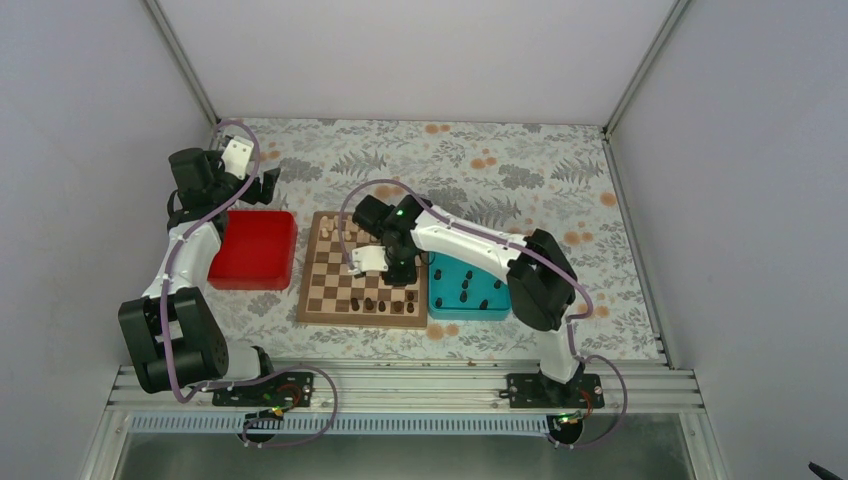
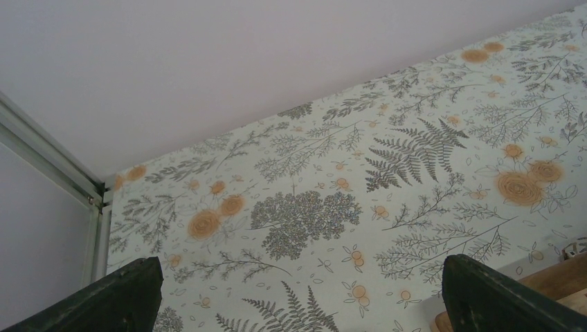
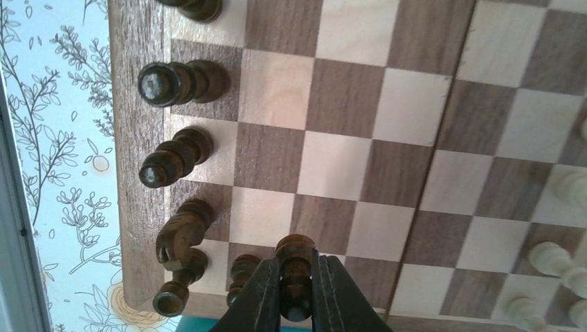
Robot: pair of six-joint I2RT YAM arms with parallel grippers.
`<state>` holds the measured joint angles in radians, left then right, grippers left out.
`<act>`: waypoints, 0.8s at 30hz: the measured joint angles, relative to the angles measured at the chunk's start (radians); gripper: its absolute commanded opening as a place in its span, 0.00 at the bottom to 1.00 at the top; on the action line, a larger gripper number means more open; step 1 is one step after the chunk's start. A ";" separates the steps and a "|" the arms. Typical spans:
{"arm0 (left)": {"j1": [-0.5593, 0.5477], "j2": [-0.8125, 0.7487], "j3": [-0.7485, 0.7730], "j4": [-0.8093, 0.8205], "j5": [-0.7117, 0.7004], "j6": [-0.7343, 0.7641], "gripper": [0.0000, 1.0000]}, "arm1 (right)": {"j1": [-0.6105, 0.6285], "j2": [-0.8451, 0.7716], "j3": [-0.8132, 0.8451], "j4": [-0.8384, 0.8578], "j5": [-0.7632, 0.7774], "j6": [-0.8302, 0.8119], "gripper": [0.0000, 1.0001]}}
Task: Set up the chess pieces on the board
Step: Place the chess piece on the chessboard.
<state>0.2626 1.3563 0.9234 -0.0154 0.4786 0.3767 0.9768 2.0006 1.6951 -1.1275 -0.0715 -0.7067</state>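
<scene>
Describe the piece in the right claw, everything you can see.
The dark piece looks like glossy dark brown turned wood: rounded head, collar, narrower stem. The right claw is shut on the stem, base poking past the fingertips. It sits over the board by its edge row of dark pieces; base visible, board contact unclear.

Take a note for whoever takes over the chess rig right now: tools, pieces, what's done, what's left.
Left tool: open, empty, up beyond the red tray.
Right tool: shut on a dark piece, low over the board, near the edge beside the teal tray.
Done: a few dark pieces stand in the near row; pale pieces are on the far side.
Left: set the held one down, then the rest from the teal tray.
</scene>
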 measured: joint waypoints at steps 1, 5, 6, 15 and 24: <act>0.000 0.000 0.000 0.000 0.000 0.000 1.00 | 0.005 0.000 -0.011 0.005 -0.003 0.000 0.07; 0.000 0.000 0.000 0.000 0.000 0.000 1.00 | 0.006 0.000 -0.048 0.014 -0.008 0.000 0.07; 0.000 0.000 0.000 0.000 0.000 0.000 1.00 | 0.006 0.001 -0.058 0.018 -0.011 0.000 0.07; 0.001 0.000 0.000 0.000 0.000 0.000 1.00 | 0.018 0.032 -0.095 0.047 -0.032 0.000 0.07; 0.004 -0.002 -0.007 0.001 0.000 0.000 1.00 | 0.019 0.035 -0.106 0.059 -0.040 0.000 0.07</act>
<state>0.2668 1.3548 0.9161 -0.0147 0.4789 0.3767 0.9958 2.0357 1.5894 -1.0683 -0.1112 -0.7063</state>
